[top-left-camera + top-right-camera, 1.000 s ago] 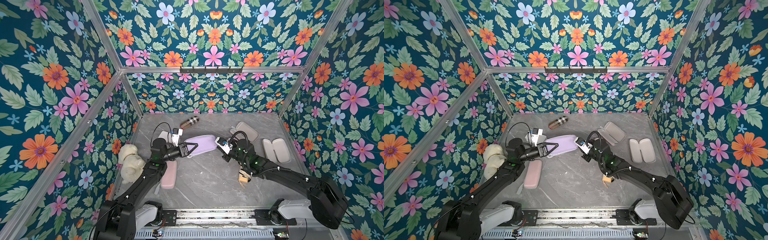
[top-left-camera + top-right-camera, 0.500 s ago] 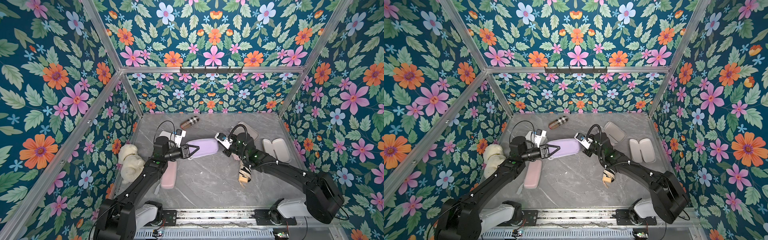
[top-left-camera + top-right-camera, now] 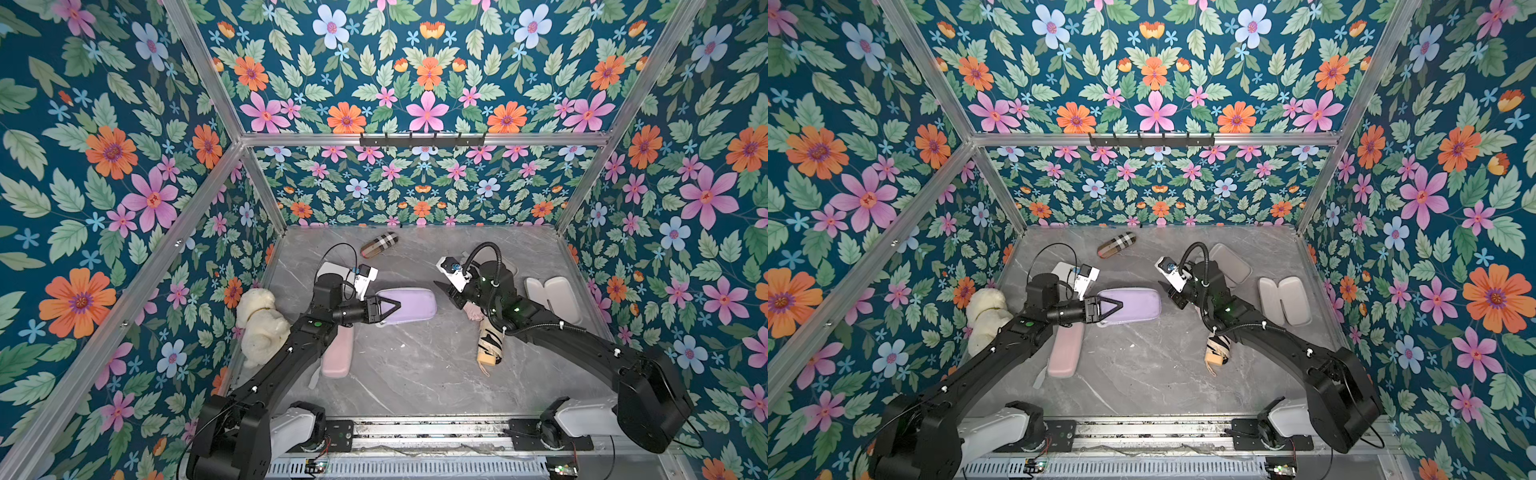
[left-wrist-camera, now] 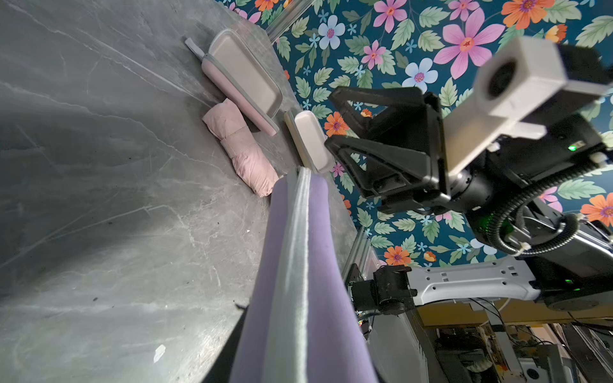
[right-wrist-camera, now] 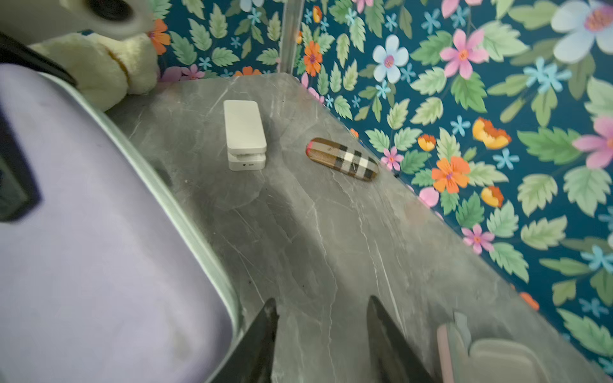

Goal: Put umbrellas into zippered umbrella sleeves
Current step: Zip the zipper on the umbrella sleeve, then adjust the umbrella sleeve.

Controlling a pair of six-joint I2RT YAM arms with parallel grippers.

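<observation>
Lavender shell in a black clamp: the left gripper (image 3: 395, 306) is closed on one end of the lavender sleeve (image 3: 417, 305); its zip seam reads as shut along its length in the left wrist view, so what it holds cannot be seen; the right gripper (image 5: 322, 301) hangs just beside the opposite end, jaws parted and empty. Judged from this, the sleeve looks finished and wants putting down; it would best be laid flat on bare table, clear of the closed pink sleeve (image 3: 338, 351) partly under the left arm, before the clamp lets go. The right arm should rise first, since the cream umbrella (image 3: 490, 343) lies under its forearm. The pink umbrella (image 4: 243, 149) rests just beside the open pink sleeve (image 4: 245, 79), a likely next pairing; soft fabric will sag, so a grip near the bundle's middle seems wise. A second open sleeve (image 3: 552, 297) lies near the right wall. The tabletop (image 3: 415, 374) is grey, marble-look, pale-veined, lightly specked; a white box (image 5: 245, 136), a plaid roll (image 5: 343, 159) and a plush toy (image 3: 259, 322) sit toward the back and left. Teal floral paper covers the walls between aluminium posts, with a hook rail (image 3: 422, 140) on the rear one.
</observation>
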